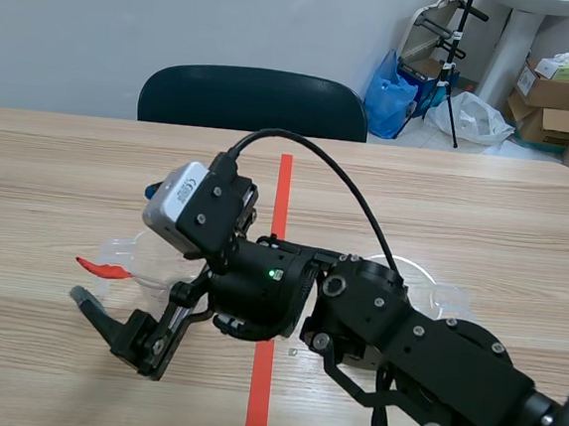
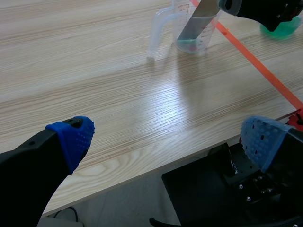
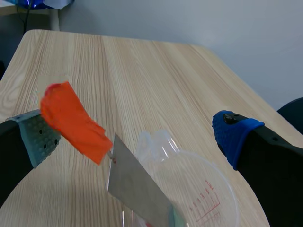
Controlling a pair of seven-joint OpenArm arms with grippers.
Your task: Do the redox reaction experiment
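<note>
**Strip in cup, both grippers spread**

Clear measuring cup (image 3: 208,203), red scale marks on wall, handle at side, a little greenish liquid (image 2: 189,45) at bottom. Standing tilted inside: flat grey metal strip (image 3: 135,182) topped with orange tape tab (image 3: 73,120). Located between and just under fingers of right gripper (image 3: 137,137), spread wide, pinching nothing. Tab right by grey-green pad (image 3: 40,139); contact not discernible. Left gripper (image 2: 170,142) likewise spread, over near edge of table (image 2: 118,94), cup well ahead. Cup base cut off in right wrist view; cup mostly hidden behind right arm in scene view. Strip's lower end blurred through wall.
</note>
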